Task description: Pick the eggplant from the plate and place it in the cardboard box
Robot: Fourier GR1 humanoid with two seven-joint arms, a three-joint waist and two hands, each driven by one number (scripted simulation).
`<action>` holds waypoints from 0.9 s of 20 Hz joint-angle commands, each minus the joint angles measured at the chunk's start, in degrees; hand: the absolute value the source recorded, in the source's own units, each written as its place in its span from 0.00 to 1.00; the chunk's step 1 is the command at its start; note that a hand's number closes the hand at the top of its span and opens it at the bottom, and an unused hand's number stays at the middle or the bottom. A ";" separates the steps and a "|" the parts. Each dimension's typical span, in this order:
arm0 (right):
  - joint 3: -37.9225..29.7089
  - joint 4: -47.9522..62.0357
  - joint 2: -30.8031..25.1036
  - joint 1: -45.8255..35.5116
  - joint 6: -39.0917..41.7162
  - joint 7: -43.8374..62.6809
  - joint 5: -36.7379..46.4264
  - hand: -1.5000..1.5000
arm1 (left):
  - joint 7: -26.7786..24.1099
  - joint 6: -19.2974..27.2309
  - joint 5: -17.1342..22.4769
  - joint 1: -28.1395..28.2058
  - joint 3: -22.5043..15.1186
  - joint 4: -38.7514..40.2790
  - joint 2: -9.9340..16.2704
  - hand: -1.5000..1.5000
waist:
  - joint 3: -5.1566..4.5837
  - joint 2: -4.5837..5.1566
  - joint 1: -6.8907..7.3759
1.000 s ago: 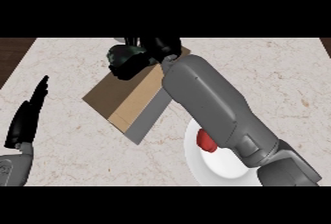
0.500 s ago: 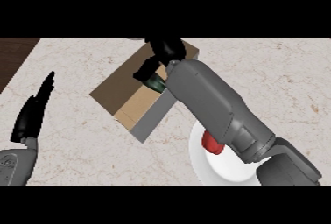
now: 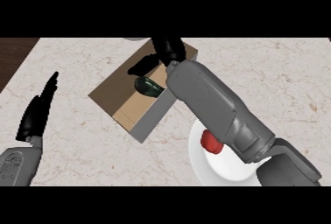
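Head view: eggplant [image 3: 149, 86] sits in the box [image 3: 123, 98], right robot hand [image 3: 167, 50] above it.
You can see the right robot hand over the box's far side, fingers relaxed and apart, holding nothing; the dark eggplant lies just below it against the right wall. Left robot hand [image 3: 37, 114] rests at the left edge, fingers straight, pointing up. White plate [image 3: 213, 168] on the counter [image 3: 271, 74] carries a red item [image 3: 211, 142], partly under the right forearm.
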 commanded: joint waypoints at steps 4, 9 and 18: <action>-4.60 -1.97 0.00 2.02 -6.31 -8.60 -8.50 0.00 | -3.80 1.06 0.51 3.19 1.84 1.44 -0.11 0.50 | 0.02 -0.72 -2.67; -13.16 2.62 -2.49 0.19 2.70 -15.47 -11.56 0.00 | -2.13 1.71 0.19 3.64 2.33 1.55 -0.56 0.50 | 0.06 -0.95 -4.79; -18.24 5.41 -14.09 3.91 10.83 -18.14 -12.10 0.00 | 0.35 -1.03 1.61 5.58 4.89 -3.00 2.64 0.50 | 0.08 -1.47 -5.69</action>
